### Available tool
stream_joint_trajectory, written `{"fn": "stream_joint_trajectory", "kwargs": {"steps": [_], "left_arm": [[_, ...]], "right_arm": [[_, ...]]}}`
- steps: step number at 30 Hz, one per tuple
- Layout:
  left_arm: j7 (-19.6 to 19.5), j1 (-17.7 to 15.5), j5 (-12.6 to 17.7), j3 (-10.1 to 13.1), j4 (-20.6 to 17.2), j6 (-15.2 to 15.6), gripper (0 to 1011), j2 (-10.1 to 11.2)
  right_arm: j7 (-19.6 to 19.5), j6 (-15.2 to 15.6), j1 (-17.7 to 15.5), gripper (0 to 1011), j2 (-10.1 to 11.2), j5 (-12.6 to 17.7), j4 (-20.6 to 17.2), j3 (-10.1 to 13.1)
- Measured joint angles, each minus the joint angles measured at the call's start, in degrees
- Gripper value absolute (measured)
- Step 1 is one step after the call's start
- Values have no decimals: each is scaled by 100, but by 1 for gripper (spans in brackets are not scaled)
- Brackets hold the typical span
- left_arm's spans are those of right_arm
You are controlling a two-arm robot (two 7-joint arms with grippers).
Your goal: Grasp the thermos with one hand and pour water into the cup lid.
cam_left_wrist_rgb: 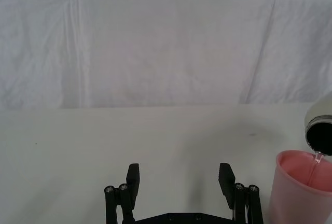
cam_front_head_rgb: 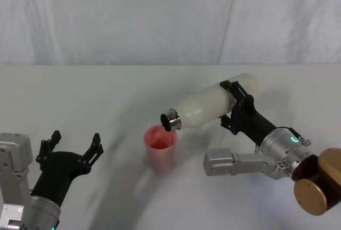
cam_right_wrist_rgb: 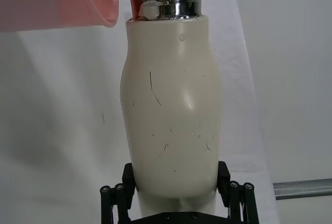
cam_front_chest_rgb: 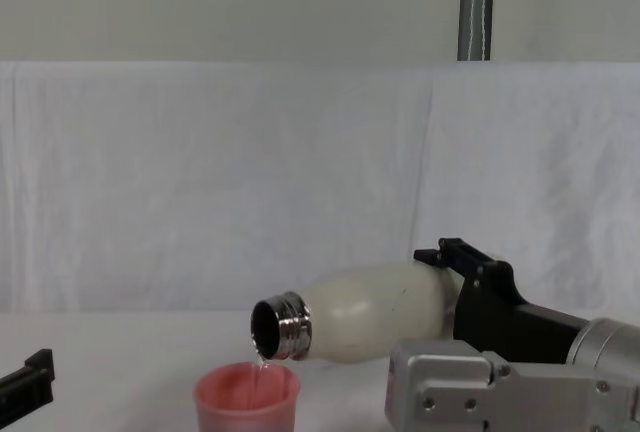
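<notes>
While tilted — one thermos (cam_front_head_rgb: 213,102), one cup lid (cam_front_head_rgb: 160,148)

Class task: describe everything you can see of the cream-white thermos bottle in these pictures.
The tall cream-white matte thermos bottle has rounded shoulders, a shiny threaded steel neck and an open mouth with no cap. Fine scratches mark its body. It is held off the white table, tipped nearly level, mouth slightly down over the small pink plastic cup lid. A thin stream of water runs into the cup. The right black two-finger tool clamps its base end.
</notes>
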Motion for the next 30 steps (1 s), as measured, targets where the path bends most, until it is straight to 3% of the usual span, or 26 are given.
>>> {"fn": "stream_joint_trajectory", "kwargs": {"steps": [30], "left_arm": [[0,0,0,0,0,0,1001,0]], "right_arm": [[-34,-23,39,962,-5,-12,60,-14]]}}
